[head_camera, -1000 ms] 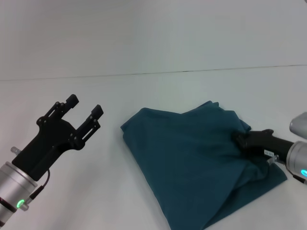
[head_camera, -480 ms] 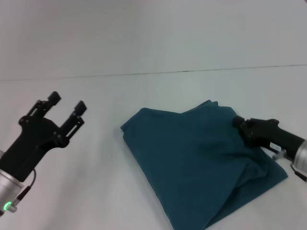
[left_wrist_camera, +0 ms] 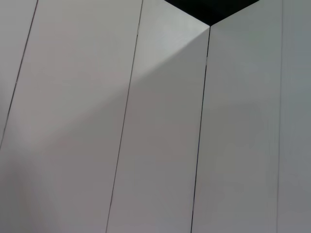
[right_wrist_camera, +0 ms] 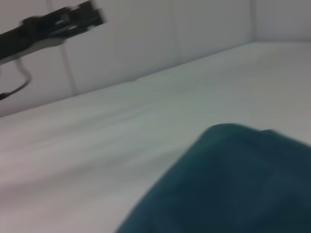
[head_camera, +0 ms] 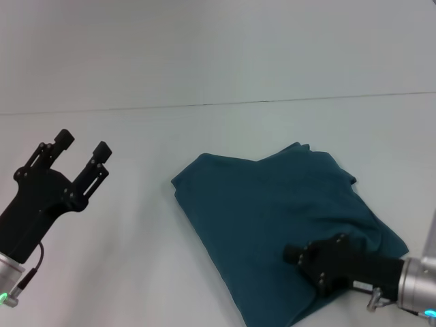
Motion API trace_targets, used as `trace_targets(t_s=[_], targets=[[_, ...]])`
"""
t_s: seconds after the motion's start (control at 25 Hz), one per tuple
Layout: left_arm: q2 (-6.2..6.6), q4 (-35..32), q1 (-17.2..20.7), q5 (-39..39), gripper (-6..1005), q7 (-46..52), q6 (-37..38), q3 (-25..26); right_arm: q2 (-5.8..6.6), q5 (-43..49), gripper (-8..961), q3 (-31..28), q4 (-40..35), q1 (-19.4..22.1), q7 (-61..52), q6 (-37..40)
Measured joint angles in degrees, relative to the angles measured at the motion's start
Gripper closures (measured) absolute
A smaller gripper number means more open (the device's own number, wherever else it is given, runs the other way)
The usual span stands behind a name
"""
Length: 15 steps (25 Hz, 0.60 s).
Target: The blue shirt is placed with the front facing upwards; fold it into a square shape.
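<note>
Blue shirt (head_camera: 286,225) is seen lying folded on the white surface (head_camera: 136,272), well to the right of the left end effector (head_camera: 80,153), whose fingers are held apart above the surface. The right end effector (head_camera: 300,255) is positioned over the shirt's near edge; its finger state cannot be told.

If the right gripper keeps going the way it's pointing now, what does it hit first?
The right gripper points toward the robot's left, low over the blue shirt. The shirt's near folded edge is probably first, then bare table; its height above the cloth is unclear.
</note>
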<state>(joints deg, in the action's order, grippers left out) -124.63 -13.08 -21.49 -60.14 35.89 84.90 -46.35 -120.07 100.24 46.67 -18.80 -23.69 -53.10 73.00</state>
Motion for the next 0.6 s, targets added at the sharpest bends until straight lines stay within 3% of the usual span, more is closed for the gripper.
trace_targets(t_s=[0.24,0.6], targets=[[0.00,0.13,0.07,-0.25,279,0.02,0.43,-0.07,-0.11,0.03,944,6.52,1.93,-2.48,-1.54,-3.08],[0.00,0.00,0.17,-0.33,279,-0.16,0.78,0.23,-0.72,-0.47,943,8.50,10.12,-12.12,-5.18,-9.95]])
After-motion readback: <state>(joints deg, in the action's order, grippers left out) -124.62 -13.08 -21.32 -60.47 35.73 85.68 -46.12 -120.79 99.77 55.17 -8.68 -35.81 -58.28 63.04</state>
